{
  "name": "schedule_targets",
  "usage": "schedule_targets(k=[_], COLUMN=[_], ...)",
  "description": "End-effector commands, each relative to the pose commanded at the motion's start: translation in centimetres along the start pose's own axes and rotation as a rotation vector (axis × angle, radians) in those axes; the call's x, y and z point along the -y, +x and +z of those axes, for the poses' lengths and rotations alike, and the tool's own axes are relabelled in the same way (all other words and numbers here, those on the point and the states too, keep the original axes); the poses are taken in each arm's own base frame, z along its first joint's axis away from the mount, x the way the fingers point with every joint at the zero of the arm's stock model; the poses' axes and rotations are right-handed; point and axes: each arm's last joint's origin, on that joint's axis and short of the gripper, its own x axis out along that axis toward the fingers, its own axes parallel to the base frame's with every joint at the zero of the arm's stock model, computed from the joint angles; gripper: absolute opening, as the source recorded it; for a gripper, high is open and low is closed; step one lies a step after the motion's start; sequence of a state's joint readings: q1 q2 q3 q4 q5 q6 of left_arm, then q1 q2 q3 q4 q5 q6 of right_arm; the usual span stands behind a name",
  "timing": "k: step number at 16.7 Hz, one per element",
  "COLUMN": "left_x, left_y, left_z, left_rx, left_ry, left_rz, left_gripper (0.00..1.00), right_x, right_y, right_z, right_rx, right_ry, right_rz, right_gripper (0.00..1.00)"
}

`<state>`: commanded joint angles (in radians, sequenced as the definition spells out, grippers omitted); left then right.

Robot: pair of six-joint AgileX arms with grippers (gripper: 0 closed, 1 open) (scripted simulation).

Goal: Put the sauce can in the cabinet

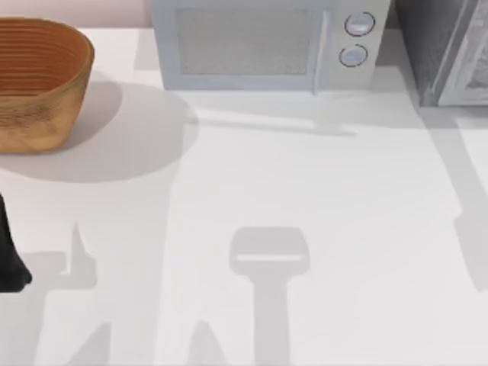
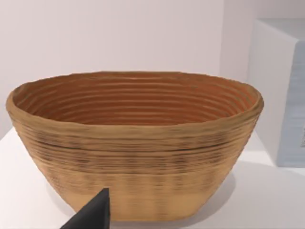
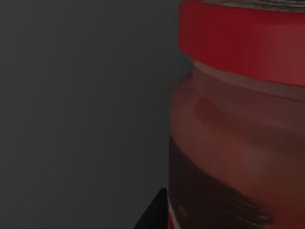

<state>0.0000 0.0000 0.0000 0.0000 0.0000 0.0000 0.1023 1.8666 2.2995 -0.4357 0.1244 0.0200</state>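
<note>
Left arm: parked at the desk's [image 1: 252, 191] left edge, its dark gripper [image 1: 9, 263] just before the woven brown oval basket [image 1: 38, 84]; finger opening cannot be told.
Right arm: a dark fingertip [image 3: 155, 212] just beside the red-rimmed, red-labelled sauce can [image 3: 238, 124], against a dark grey wall; grip cannot be told.
Dark grey speckled cabinet [image 1: 431, 46]: far right, door ajar.

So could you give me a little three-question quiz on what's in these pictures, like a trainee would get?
1. True or false: in the top view, the woven basket stands to the left of the microwave.
2. How many round knobs does the microwave have? A) one B) two C) four
3. Fill in: in the right wrist view, the sauce can has a ___ rim at its top.

Key: 1 true; 2 B; 3 red.
</note>
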Motion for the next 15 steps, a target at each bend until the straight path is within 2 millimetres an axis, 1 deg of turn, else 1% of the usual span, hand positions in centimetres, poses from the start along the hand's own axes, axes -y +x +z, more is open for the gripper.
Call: schedule_targets(k=[13,14,15], left_x=[0.0,0.0,0.0], left_y=[0.0,0.0,0.0], left_z=[0.0,0.0,0.0], left_rx=[0.0,0.0,0.0], left_ry=[0.0,0.0,0.0], left_rz=[0.0,0.0,0.0], left_gripper=[1.0,1.0,1.0], right_x=[0.0,0.0,0.0], right_y=[0.0,0.0,0.0], right_z=[0.0,0.0,0.0], right_rx=[0.0,0.0,0.0], right_ry=[0.0,0.0,0.0], right_rz=[0.0,0.0,0.0], right_gripper=[0.98,1.0,1.0])
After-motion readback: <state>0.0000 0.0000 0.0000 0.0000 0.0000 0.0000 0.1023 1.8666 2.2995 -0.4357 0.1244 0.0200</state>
